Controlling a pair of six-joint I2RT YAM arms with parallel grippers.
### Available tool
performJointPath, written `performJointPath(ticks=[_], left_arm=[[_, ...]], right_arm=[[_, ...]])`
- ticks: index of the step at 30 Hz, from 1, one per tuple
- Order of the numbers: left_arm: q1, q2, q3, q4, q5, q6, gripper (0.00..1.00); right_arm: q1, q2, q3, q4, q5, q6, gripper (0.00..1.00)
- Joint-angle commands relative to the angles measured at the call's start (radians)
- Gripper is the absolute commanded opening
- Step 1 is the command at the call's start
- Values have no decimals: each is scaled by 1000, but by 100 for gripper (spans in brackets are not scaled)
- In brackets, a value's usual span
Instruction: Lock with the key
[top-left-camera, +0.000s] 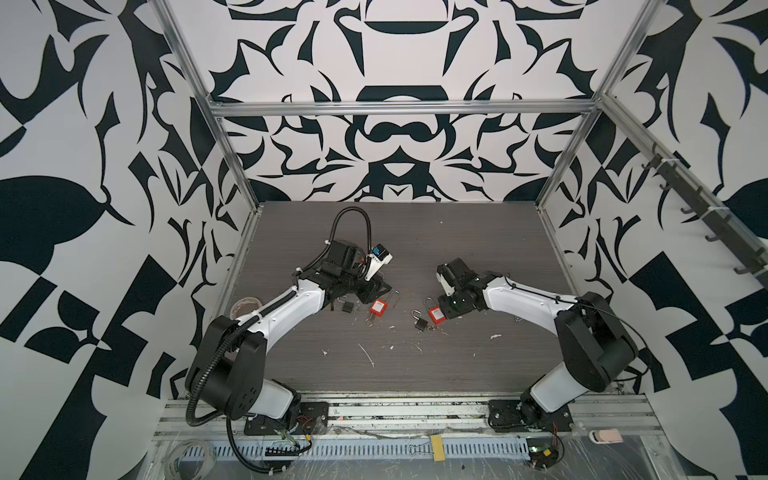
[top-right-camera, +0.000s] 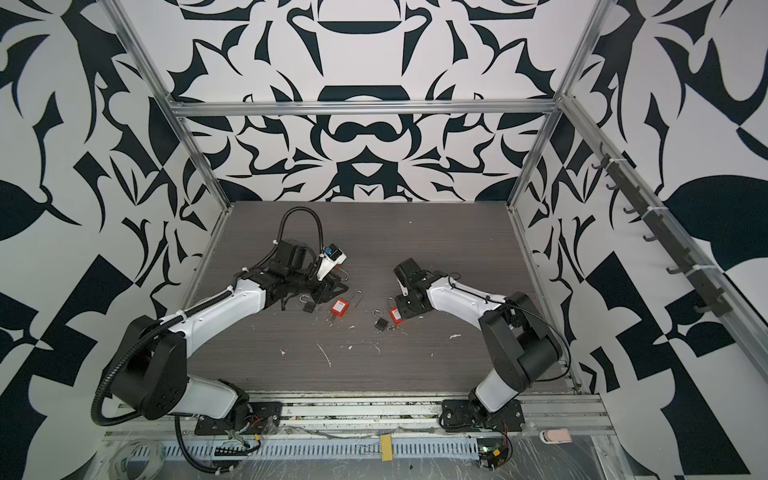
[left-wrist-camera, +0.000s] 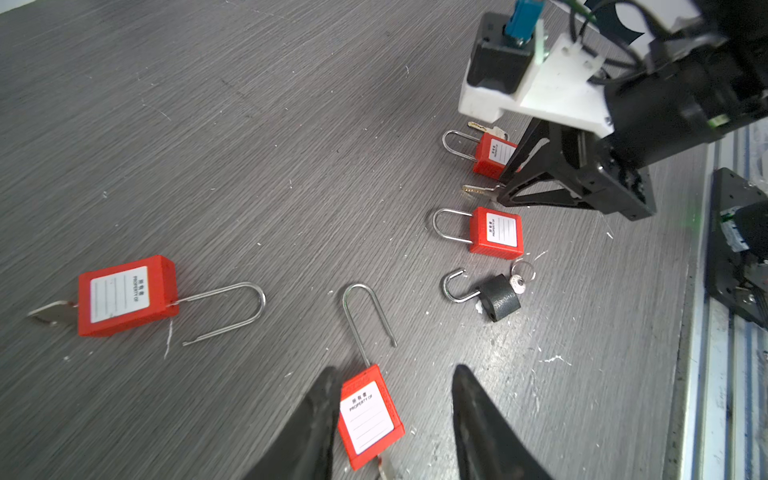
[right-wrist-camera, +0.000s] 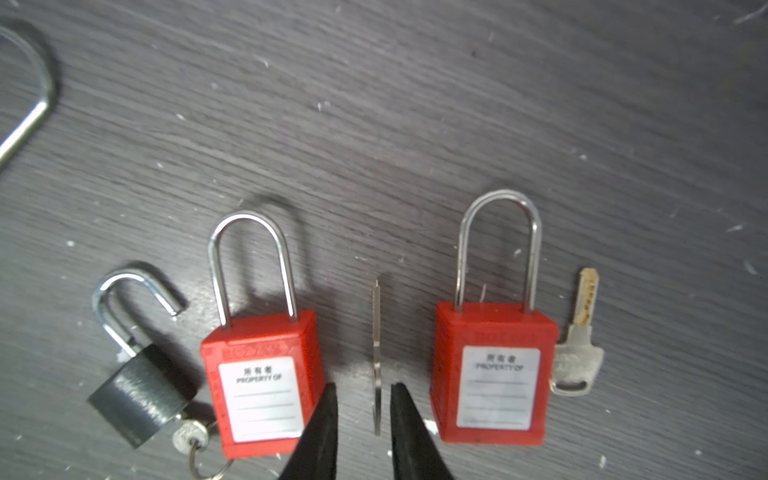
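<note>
Parted right jaws flanking edge-on key (right-wrist-camera: 376, 365), wrist views only, hidden overhead

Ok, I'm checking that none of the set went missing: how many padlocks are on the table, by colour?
Red padlocks: 4
Black padlocks: 2
Total: 6

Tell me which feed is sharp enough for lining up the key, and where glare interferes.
Right wrist view: soft throughout, the edge-on key thin but distinct, pale glare on the table beside it. Left wrist view: sharper, the label on the nearest red padlock readable, edges bowed by the wide lens. Both top views: evenly lit, but that padlock is tiny, fine detail lost.
</note>
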Motion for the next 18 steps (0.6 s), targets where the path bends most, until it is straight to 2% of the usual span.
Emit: performJointPath(ticks=[1,15,18], left_arm=[[4,-20,-15,16,5,-11,46],[4,-36,-38,22,10,-19,47],[4,-37,-39,21,12,-21,47]], right_arm=[[7,-34,34,-12,-1,-22,27],[19,8,45,-14,-72,-19,28],[20,2,45,-21,-55,-19,28]])
